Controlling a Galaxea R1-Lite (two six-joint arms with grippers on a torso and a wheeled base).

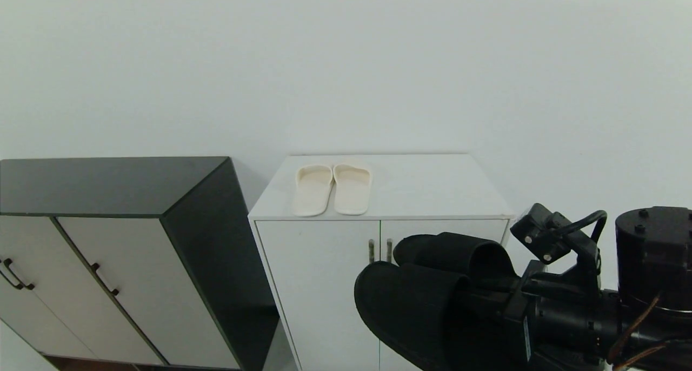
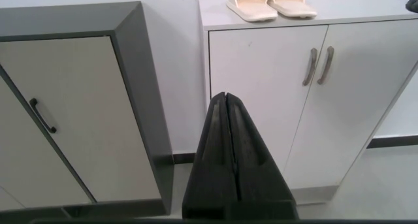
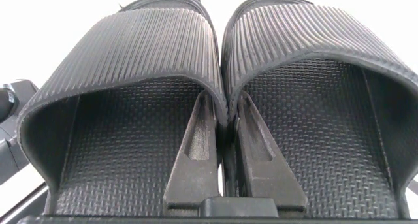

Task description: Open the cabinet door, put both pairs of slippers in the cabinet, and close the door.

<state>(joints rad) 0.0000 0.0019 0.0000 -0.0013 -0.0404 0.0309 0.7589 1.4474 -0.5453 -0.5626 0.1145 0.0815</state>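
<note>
Grip: right gripper (image 3: pixel 224 103) clamps the black slippers (image 1: pixel 427 300) by their touching inner walls, 1 finger inside each, before the white cabinet (image 1: pixel 319 284) with its 2 doors shut. Left gripper (image 2: pixel 226 103) is pressed closed, empty. Cream slippers (image 1: pixel 332 189) lie on the cabinet's top near its front edge; a dark cabinet (image 1: pixel 205 241) stands just beside it.

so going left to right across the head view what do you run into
dark cabinet with pale doors → cream slippers → black slippers
</note>
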